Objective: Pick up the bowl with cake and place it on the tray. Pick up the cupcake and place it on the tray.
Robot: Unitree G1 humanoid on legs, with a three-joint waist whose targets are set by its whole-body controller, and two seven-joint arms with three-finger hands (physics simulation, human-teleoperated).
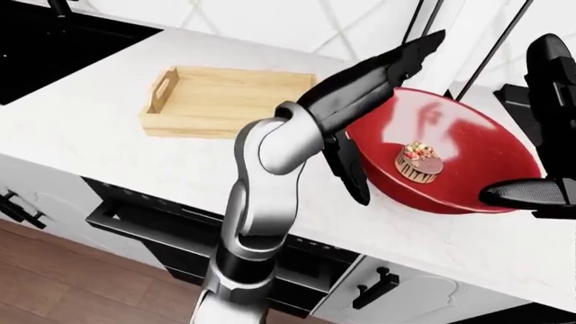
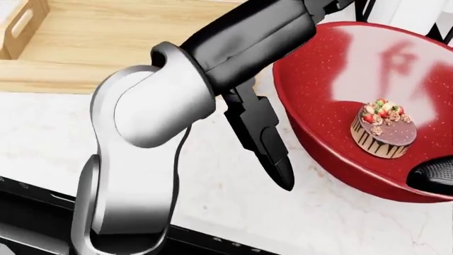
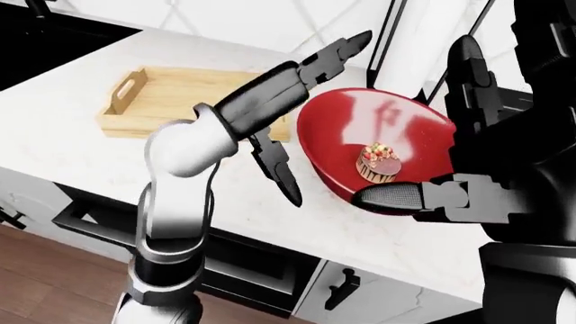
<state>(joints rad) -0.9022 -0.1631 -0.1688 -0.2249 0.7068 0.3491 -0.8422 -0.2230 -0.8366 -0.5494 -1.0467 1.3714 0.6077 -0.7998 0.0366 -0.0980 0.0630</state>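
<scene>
In the right-eye view, right robot hand [image 3: 450, 155] spread wide round red bowl [image 3: 342, 135]; left robot hand [image 3: 306, 108] splayed, empty.

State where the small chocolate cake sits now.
In the left-eye view, the chocolate cake sits right of centre inside the red bowl, on the white counter right of the wooden tray.

Red bowl [image 3: 378, 138] with cake [image 3: 378, 162], tilted, on white counter [image 3: 81, 135]; wooden tray [image 3: 171, 101] toward counter's left; both hands' fingers spread.

silver upper arm [image 2: 142, 111] | black forearm [image 2: 248, 37] | black robot hand [image 2: 262, 133], textured fingertips [image 3: 396, 196]
</scene>
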